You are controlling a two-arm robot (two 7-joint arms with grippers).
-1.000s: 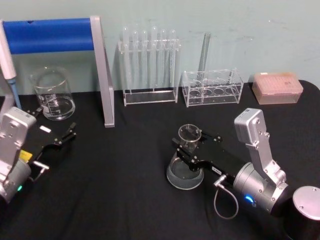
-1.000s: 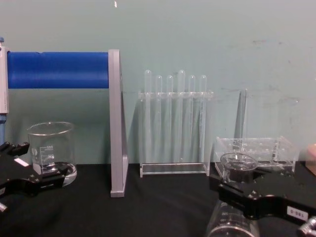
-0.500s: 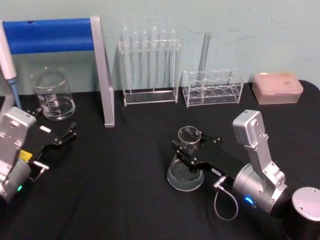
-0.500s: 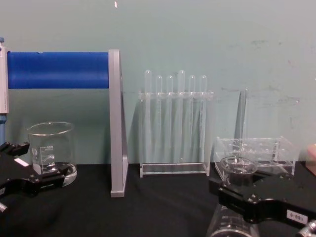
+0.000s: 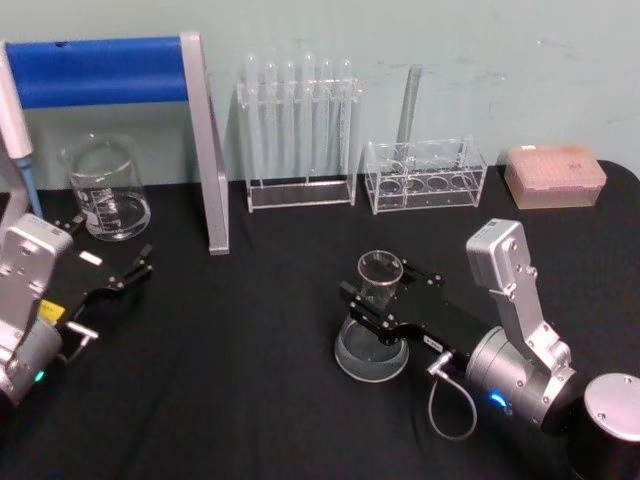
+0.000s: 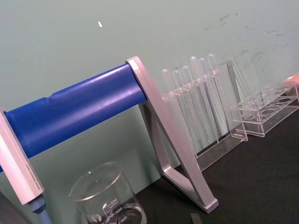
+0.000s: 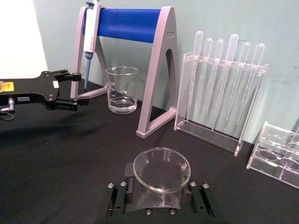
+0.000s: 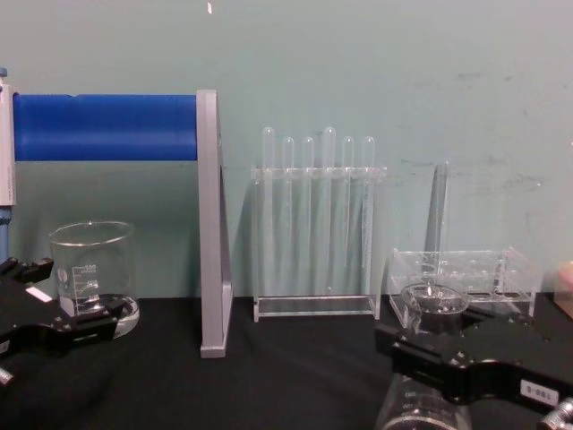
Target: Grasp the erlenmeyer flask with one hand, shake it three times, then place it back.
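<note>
Since a second ago the erlenmeyer flask [image 5: 373,318] has shifted a little and now stands more upright in the right gripper [image 5: 383,298], its rim less tilted in the chest view; the left gripper [image 5: 128,271] has not changed place. A black cloth-covered table [image 5: 240,400] carries everything, with a pale green wall [image 5: 480,60] close behind it. Along the back edge stand a pipette stand with a blue bar [image 5: 110,72], a glass beaker [image 5: 104,190], a tall rack of test tubes [image 5: 298,130], a low clear rack [image 5: 424,175] holding one tube, and a pinkish tip box [image 5: 554,175] near the right end. Open black cloth lies in front of and to the left of the flask, and the racks are well apart behind it, so the middle of the table is free. The right gripper's black fingers [image 7: 120,198] are opening around the flask's neck just under the flared rim, seen from the right wrist with the flask mouth [image 7: 161,170] between them; the wide base [image 5: 370,358] sits at cloth level, though I cannot tell whether it touches. The left gripper is held up at the table's left side near the beaker, fingers spread and holding nothing.
</note>
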